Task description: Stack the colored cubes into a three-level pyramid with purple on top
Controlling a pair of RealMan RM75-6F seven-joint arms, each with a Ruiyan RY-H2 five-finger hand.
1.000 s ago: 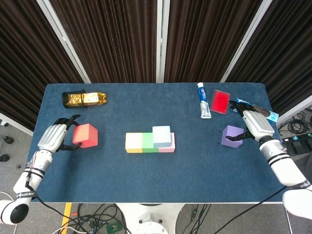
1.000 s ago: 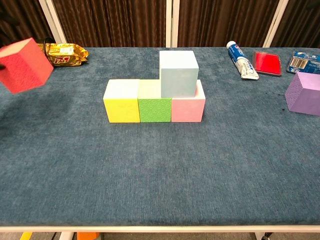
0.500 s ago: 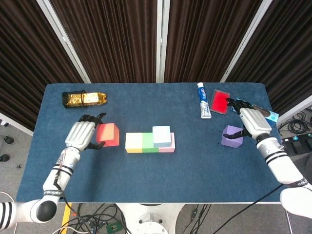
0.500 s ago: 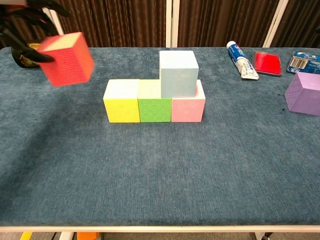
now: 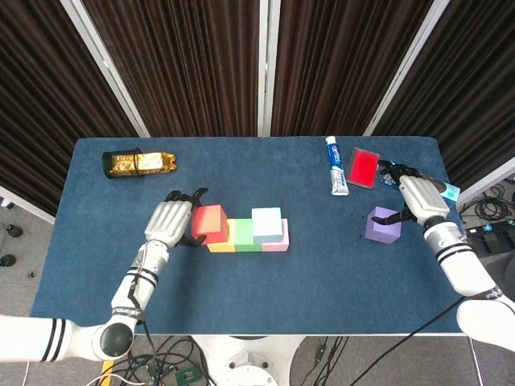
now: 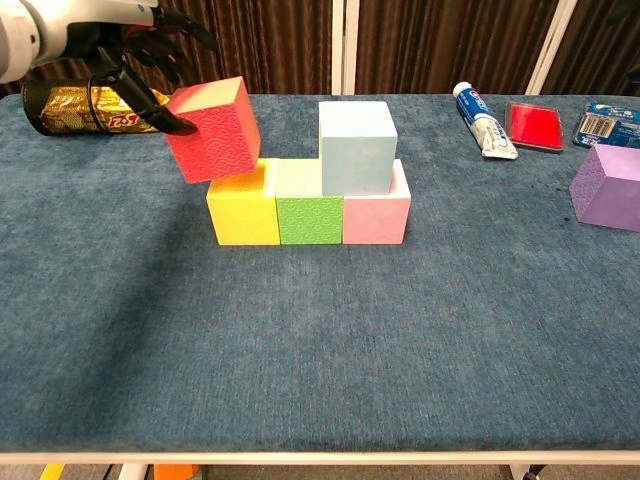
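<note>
My left hand (image 5: 168, 224) (image 6: 120, 50) grips a red cube (image 5: 208, 223) (image 6: 212, 128), tilted in the air just above the left end of the bottom row. That row runs yellow cube (image 6: 243, 210), green cube (image 6: 309, 206), pink cube (image 6: 376, 214). A light blue cube (image 5: 266, 224) (image 6: 356, 146) sits on top, over the green and pink ones. At the right a purple cube (image 5: 384, 225) (image 6: 607, 187) rests on the table, with my right hand (image 5: 415, 201) in the air above and behind it, fingers wide open.
A gold foil packet (image 5: 138, 163) lies at the back left. A toothpaste tube (image 5: 337, 166), a red flat case (image 5: 364, 167) and a blue packet (image 6: 609, 122) lie at the back right. The blue table (image 5: 265, 297) ends close to the front.
My left hand carried the red cube rightward, from the table's left side to just over the yellow cube. The right hand and purple cube barely moved.
</note>
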